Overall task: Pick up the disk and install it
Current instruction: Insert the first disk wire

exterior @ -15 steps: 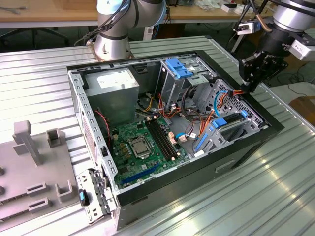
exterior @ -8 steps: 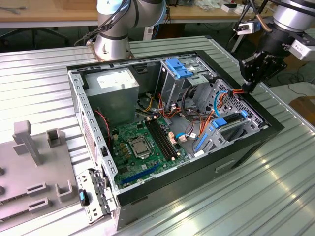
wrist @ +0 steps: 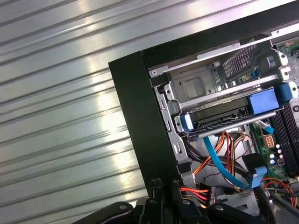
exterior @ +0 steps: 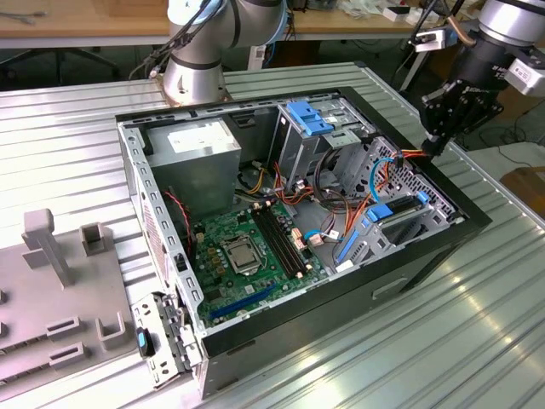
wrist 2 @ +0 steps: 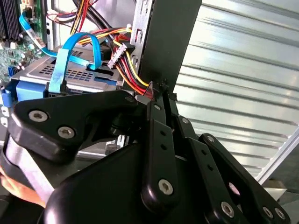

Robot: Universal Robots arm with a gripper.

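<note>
The disk (exterior: 400, 215), grey metal in a bright blue carrier, lies flat in the drive cage at the end of the open computer case (exterior: 477, 213) on the exterior view's right. It is seen in the first wrist view (wrist: 224, 122) and the second wrist view (wrist 2: 74, 74), with a blue data cable (wrist 2: 77, 44) looping over it. My gripper (exterior: 433, 146) hangs over the case's black rim behind the disk, apart from it. Its fingers (wrist 2: 156, 109) are nearly shut, tips at the rim (wrist: 166, 183), holding red and orange wires (wrist 2: 135, 84).
Inside the case are a grey power supply (exterior: 200, 149), the green motherboard (exterior: 255, 247), a lighter-blue bracket (exterior: 308, 118) and loose wire bundles (exterior: 341, 200). The arm's base (exterior: 196, 68) stands behind the case. A grey fixture plate (exterior: 60, 298) lies at the exterior view's left on the ribbed metal table (exterior: 477, 341).
</note>
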